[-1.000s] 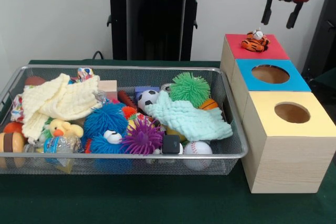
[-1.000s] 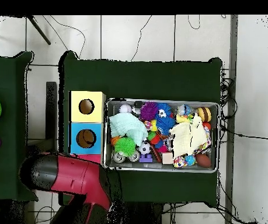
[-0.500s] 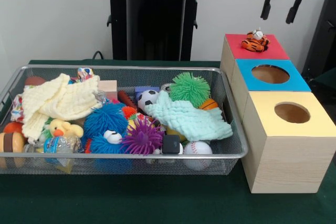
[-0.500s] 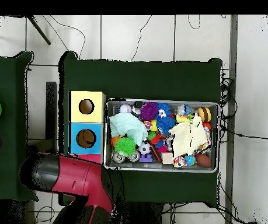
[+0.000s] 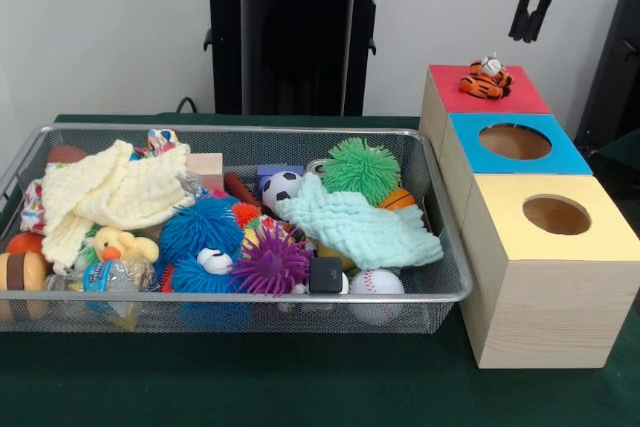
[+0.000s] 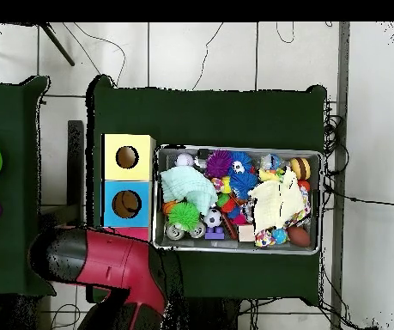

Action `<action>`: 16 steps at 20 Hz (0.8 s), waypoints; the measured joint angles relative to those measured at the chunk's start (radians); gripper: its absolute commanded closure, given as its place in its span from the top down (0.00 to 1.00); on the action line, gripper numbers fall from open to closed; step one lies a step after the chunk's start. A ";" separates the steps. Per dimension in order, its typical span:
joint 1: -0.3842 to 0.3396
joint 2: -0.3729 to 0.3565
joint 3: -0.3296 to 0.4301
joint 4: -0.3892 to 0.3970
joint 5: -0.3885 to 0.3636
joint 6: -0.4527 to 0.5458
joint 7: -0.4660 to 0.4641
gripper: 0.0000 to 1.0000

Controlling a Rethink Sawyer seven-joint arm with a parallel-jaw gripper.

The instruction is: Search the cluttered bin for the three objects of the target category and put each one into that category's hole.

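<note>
A small striped tiger (image 5: 486,77) lies on the red top of the far box, right over where the hole would be (the hole itself cannot be seen). A yellow duck (image 5: 119,245) sits in the bin (image 5: 250,296), near its left front corner, among other toys.

Bin (image 5: 440,287): left of three boxes — toys inside.
Tiger (image 5: 485,77): atop farthest box (image 5: 520,102), gripper (image 5: 529,29) above.

Three wooden boxes (image 5: 520,197) at right. One wire bin (image 5: 230,292) at left. One plush tiger (image 5: 486,78). One plush duck (image 5: 122,244). Two cloths: cream (image 5: 110,192), mint (image 5: 360,227).
</note>
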 measured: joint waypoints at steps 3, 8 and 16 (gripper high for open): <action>0.000 0.000 0.000 0.000 0.000 0.000 0.000 0.00; 0.000 0.001 -0.013 -0.008 0.000 0.000 0.000 0.00; 0.000 0.002 -0.036 -0.019 0.000 0.000 0.000 0.00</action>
